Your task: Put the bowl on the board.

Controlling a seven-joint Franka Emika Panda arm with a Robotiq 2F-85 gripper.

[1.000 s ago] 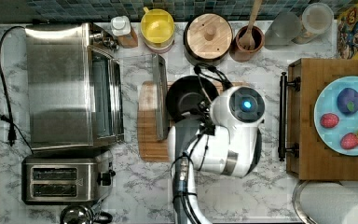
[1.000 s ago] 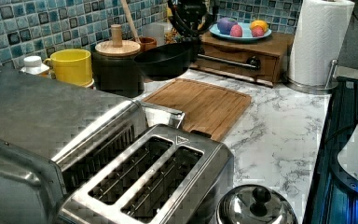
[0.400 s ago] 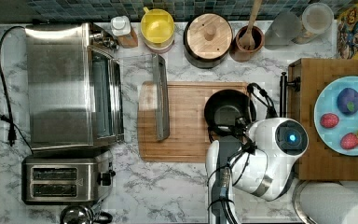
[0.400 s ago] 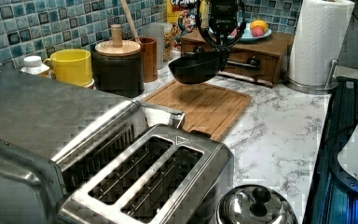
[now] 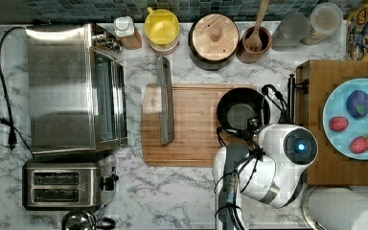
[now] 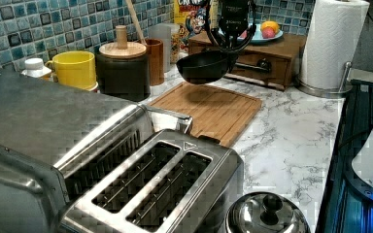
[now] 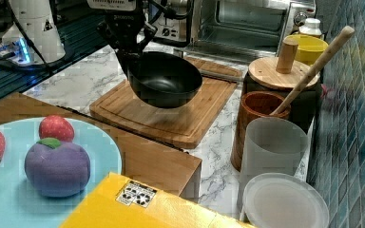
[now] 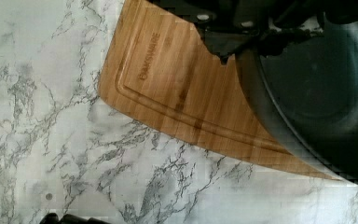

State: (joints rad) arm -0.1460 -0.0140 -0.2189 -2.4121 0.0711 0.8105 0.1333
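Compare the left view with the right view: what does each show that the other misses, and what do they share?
Left view alone: the paper towel roll and a steel lid.

Right view alone: the oven's open front.

Both: the bowl held by its rim in the gripper, lifted above the board with its shadow on the wood; also the wood-lidded pot and yellow cup.
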